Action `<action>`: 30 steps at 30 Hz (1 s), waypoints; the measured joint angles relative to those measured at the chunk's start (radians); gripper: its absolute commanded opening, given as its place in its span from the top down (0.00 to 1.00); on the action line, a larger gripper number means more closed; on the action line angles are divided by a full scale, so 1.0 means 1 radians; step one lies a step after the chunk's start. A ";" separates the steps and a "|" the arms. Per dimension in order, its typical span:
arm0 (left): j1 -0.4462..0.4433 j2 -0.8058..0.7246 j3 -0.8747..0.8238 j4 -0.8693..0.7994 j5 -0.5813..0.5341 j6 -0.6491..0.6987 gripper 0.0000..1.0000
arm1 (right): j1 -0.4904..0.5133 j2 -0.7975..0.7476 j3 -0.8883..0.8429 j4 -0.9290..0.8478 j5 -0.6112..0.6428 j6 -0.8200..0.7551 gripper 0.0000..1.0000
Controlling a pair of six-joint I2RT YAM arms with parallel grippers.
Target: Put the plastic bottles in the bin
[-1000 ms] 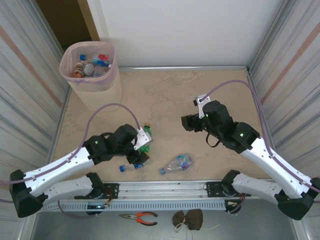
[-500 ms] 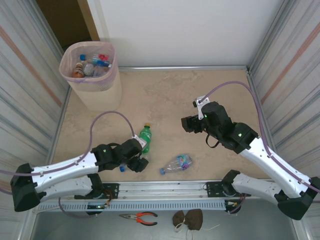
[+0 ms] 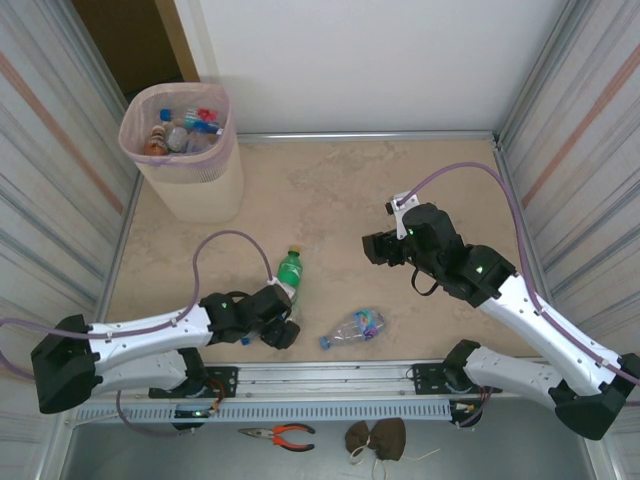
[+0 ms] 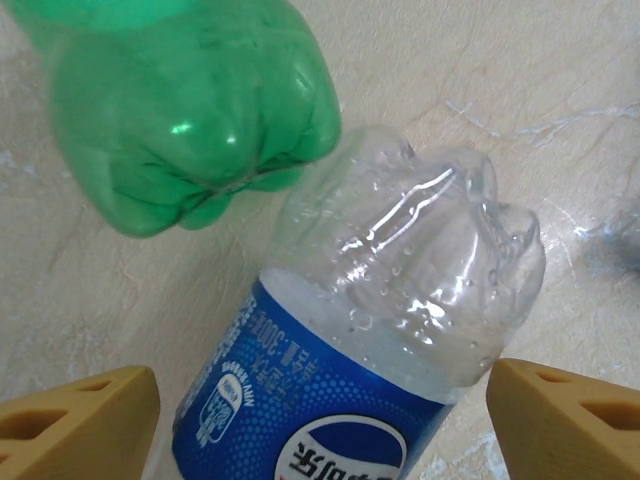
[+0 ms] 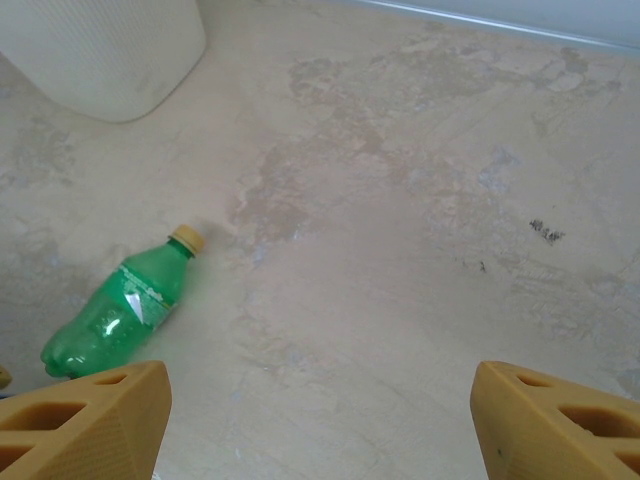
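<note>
The left pincer (image 4: 320,420), released, straddles the clear blue-labelled plastic bottle (image 4: 400,300) lying on the beige surface (image 4: 560,120), its long axis slanting forward between the fingers (image 4: 85,420), base beside the green plastic bottle (image 4: 190,110).

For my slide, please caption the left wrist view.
Open left pincer straddles a clear blue-labelled bottle beside a green bottle on the table.

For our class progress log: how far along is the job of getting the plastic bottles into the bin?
Done: several bottles already lie in the pink bin. In hand: the left claw is open astride the clear blue-labelled Pepsi bottle, not yet gripping. Left: that one, the green bottle and the other clear bottle. The right claw is open and empty.
</note>
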 measured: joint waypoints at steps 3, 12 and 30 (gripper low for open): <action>0.000 0.016 -0.008 0.005 0.012 -0.013 0.21 | 0.000 0.000 -0.002 0.000 0.000 0.000 0.22; 0.000 0.045 -0.024 0.047 0.032 -0.048 0.32 | 0.000 0.000 -0.006 0.000 0.000 0.000 0.23; 0.000 0.042 -0.023 0.042 0.032 -0.063 0.52 | 0.000 0.000 -0.006 0.000 0.000 0.001 0.23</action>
